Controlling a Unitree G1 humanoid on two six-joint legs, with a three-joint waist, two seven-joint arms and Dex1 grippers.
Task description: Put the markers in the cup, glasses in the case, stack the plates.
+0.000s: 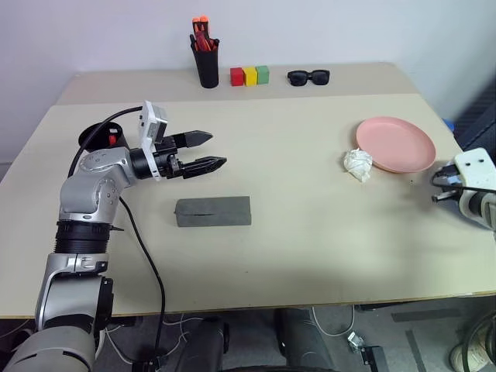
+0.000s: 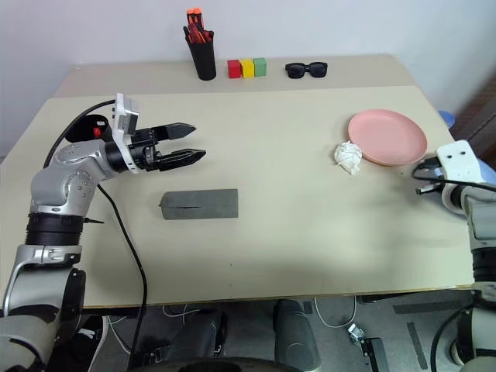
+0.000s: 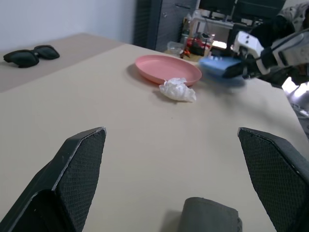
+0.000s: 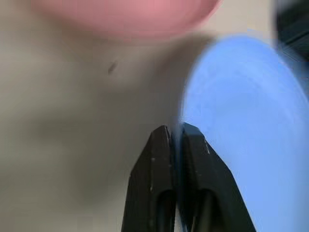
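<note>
My right gripper (image 4: 176, 131) is shut on the rim of the light blue plate (image 4: 241, 121) at the table's right edge, just in front of the salmon pink plate (image 1: 395, 143). Seen from the left wrist, the blue plate (image 3: 219, 67) hangs off that gripper beside the pink one. My left gripper (image 1: 208, 151) is open and holds nothing, hovering level above the table behind the closed grey case (image 1: 213, 211). The black cup (image 1: 97, 136) sits behind my left arm, mostly hidden, with a marker's red end (image 1: 113, 140) showing at it. The glasses are at the back of the table.
A crumpled white paper (image 1: 358, 164) lies against the pink plate's near left side. At the back stand a black pen holder (image 1: 206, 58) with orange-capped pens, red, yellow and green blocks (image 1: 249, 75), and black sunglasses (image 1: 308, 77).
</note>
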